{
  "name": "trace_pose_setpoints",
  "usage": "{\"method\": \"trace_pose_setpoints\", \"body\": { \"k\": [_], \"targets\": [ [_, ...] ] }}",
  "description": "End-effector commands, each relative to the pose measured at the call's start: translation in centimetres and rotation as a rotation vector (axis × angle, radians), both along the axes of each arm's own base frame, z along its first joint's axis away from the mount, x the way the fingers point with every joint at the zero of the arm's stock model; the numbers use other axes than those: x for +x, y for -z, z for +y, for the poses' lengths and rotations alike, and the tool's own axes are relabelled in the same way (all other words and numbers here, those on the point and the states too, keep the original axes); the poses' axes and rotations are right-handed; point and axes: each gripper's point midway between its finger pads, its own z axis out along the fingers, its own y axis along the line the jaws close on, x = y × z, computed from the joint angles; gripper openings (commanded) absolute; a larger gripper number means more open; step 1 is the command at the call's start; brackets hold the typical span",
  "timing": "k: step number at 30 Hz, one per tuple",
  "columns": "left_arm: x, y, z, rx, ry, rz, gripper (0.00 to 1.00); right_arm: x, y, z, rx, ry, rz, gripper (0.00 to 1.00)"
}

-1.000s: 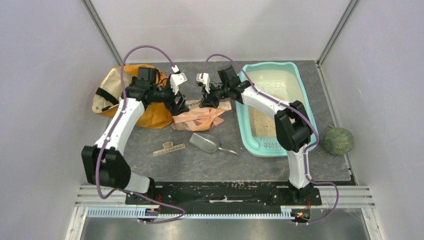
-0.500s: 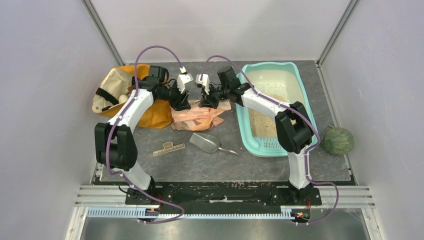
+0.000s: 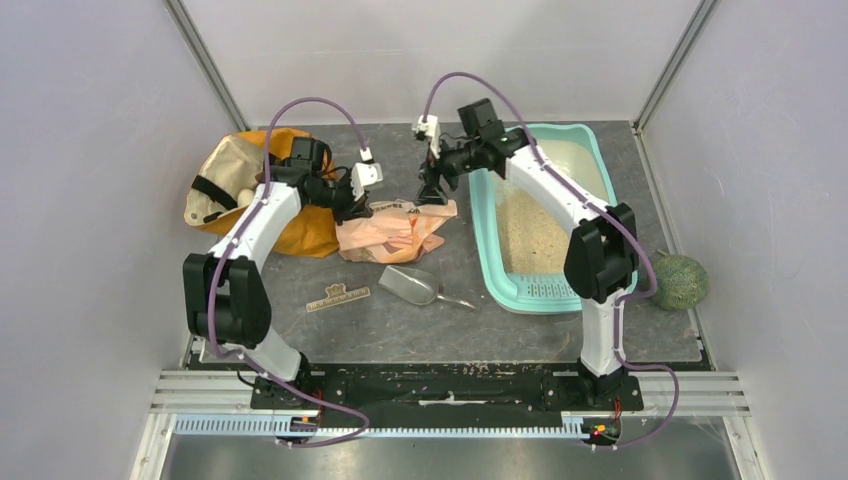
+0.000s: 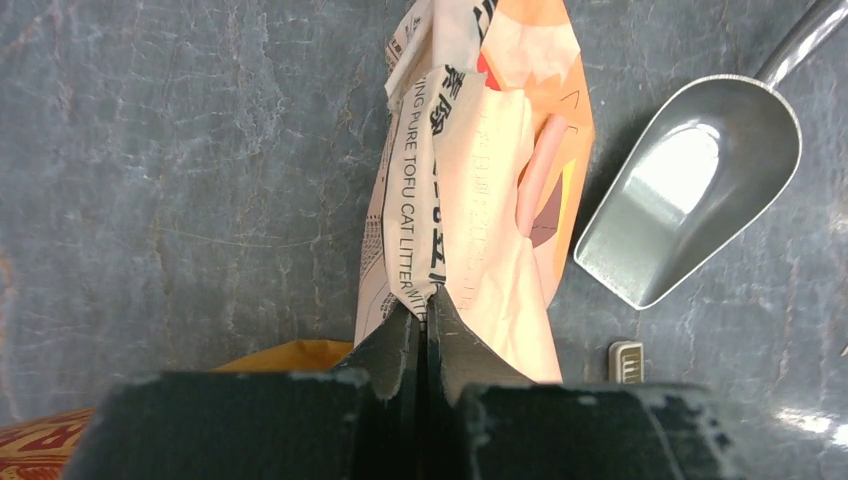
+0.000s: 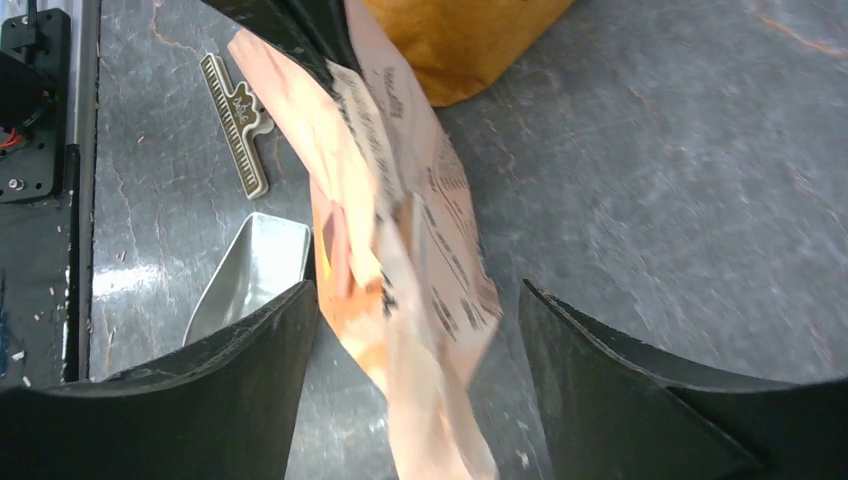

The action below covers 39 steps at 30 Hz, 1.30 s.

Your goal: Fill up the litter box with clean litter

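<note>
While the left gripper (image 4: 427, 300) pinches the edge of the peach pouch (image 4: 500, 200) with its jaws pressed together, the right gripper (image 5: 418, 295) stands wide open, the pouch hanging between its fingers. Pale clean litter (image 3: 525, 235) lies inside the teal litter box (image 3: 481, 250), just right of the pouch; a metal scoop (image 3: 410, 285) lies nearby.

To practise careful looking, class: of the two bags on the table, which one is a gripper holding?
The peach-pink printed pouch: the left gripper is shut on its edge. The orange fabric bag lies ungripped beside it.
</note>
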Motion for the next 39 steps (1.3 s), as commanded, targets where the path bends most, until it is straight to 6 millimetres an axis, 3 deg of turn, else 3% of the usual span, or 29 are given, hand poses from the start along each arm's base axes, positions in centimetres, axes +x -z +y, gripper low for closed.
{"method": "trace_pose_setpoints", "body": {
  "k": [1,6,10,12,14,16,18,26,32,39],
  "targets": [
    [0.1,-1.1,1.0,0.052,0.101,-0.187,0.02,-1.9,-0.8,-3.3,-0.043,-0.031,0.130,0.85],
    [0.2,-1.5,0.7,0.056,0.170,-0.283,0.02,-1.7,1.3,-4.0,-0.090,-0.048,0.218,0.90],
    [0.1,-1.6,0.6,0.062,0.193,-0.307,0.02,-1.8,2.5,-4.4,-0.104,-0.077,0.301,0.84],
    [0.3,-1.5,0.7,0.065,0.194,-0.308,0.02,-2.2,2.9,-4.5,-0.103,-0.095,0.333,0.76],
    [0.5,-1.5,0.6,0.063,0.192,-0.303,0.02,-2.5,3.2,-4.3,-0.093,-0.108,0.350,0.58],
    [0.6,-1.6,0.6,0.059,0.185,-0.297,0.02,-2.4,3.2,-4.2,-0.087,-0.110,0.347,0.26],
    [0.5,-1.6,0.6,0.057,0.185,-0.281,0.02,-1.8,3.0,-4.3,-0.095,-0.088,0.311,0.02],
    [0.2,-2.4,0.5,0.007,0.132,-0.153,0.02,0.9,1.1,-4.6,-0.089,0.081,-0.116,0.00],
    [-0.1,-2.2,0.5,-0.008,0.135,-0.069,0.02,1.3,1.9,-3.9,-0.166,0.202,-0.483,0.00],
    [-0.1,-2.5,1.0,-0.003,0.137,-0.070,0.02,2.9,-0.4,-4.2,-0.143,0.358,-0.810,0.00]
  ]
}}
